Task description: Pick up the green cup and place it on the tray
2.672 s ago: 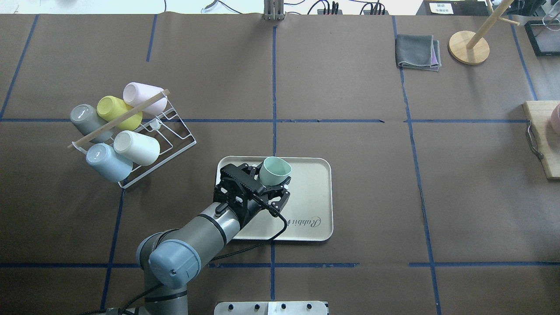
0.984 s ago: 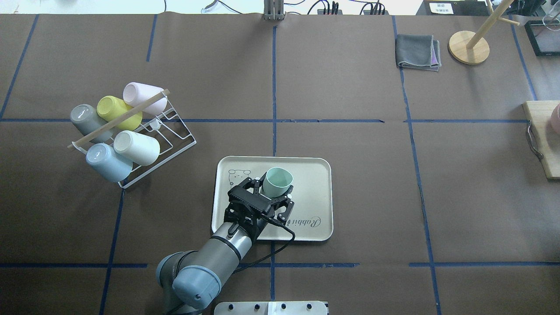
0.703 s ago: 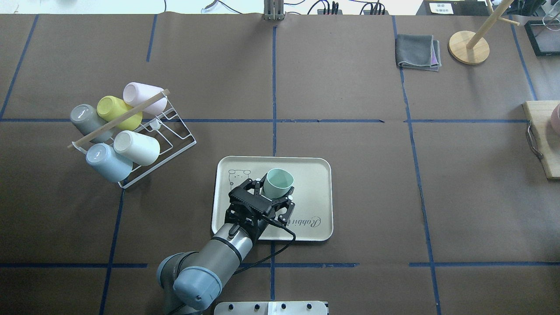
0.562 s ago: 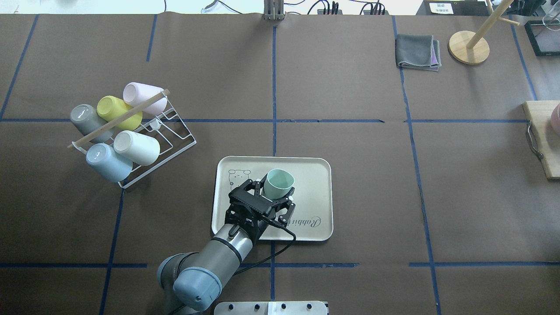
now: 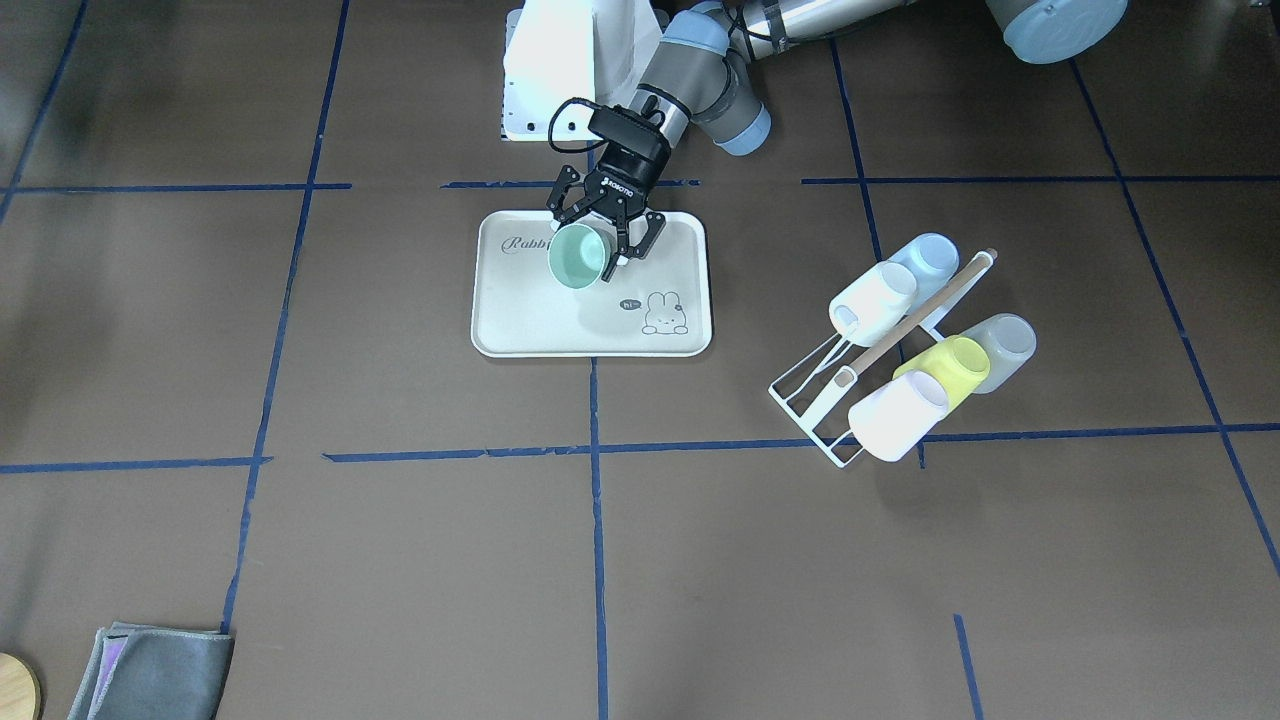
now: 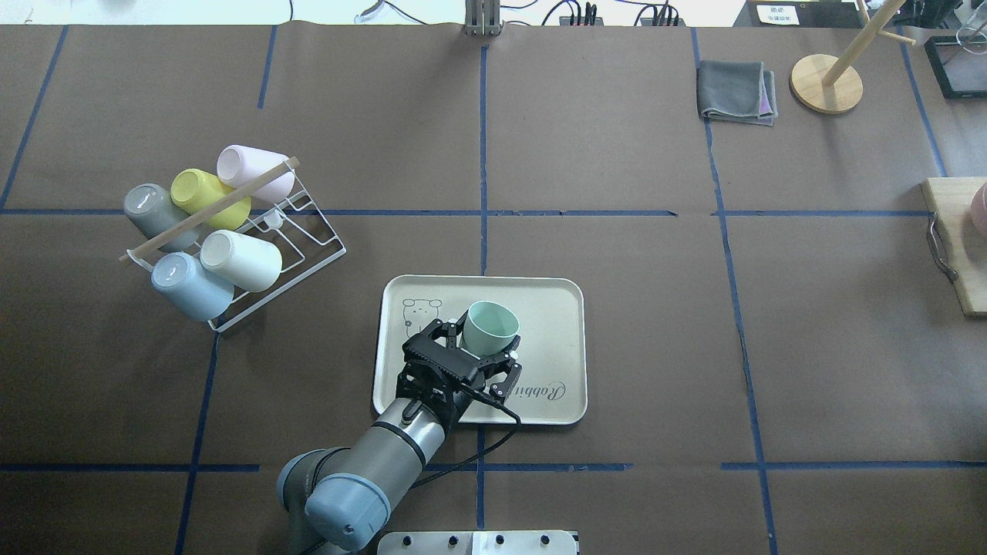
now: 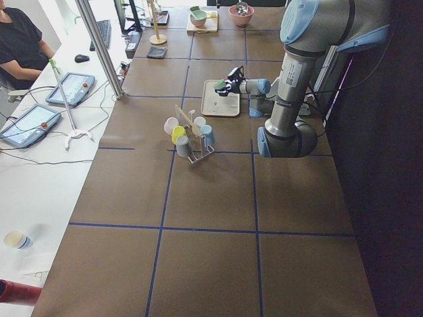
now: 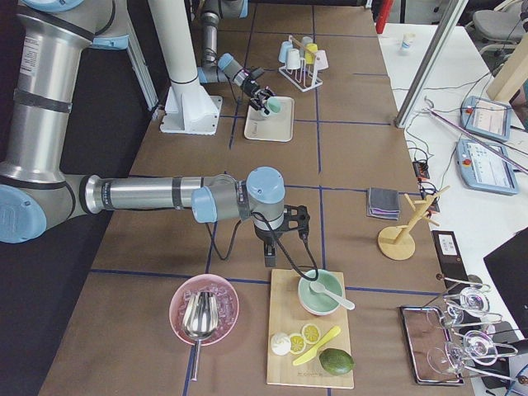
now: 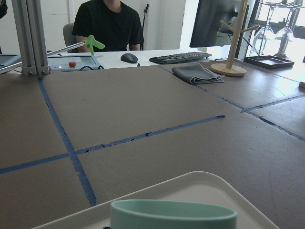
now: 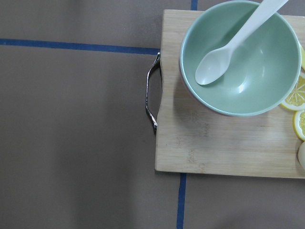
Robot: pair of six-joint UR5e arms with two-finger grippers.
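Near edge, midway along: green cup (image 6: 491,327) being let go by opening jaws of left gripper (image 6: 480,347), tilted, mouth turned away from robot, over middle of tray (image 6: 551,324); contact with tray cannot be told. Right end: right gripper (image 8: 271,257) being pointed down beside wooden board (image 8: 289,330); jaws wide open. Toward left end: five cups being carried on cup rack (image 6: 231,197). Far edge, toward right corner: grey cloth (image 6: 732,91) being seen folded.

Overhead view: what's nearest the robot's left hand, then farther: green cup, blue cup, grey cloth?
1. green cup, at the left hand, over the tray.
2. blue cup, in the rack, left.
3. grey cloth, far right.
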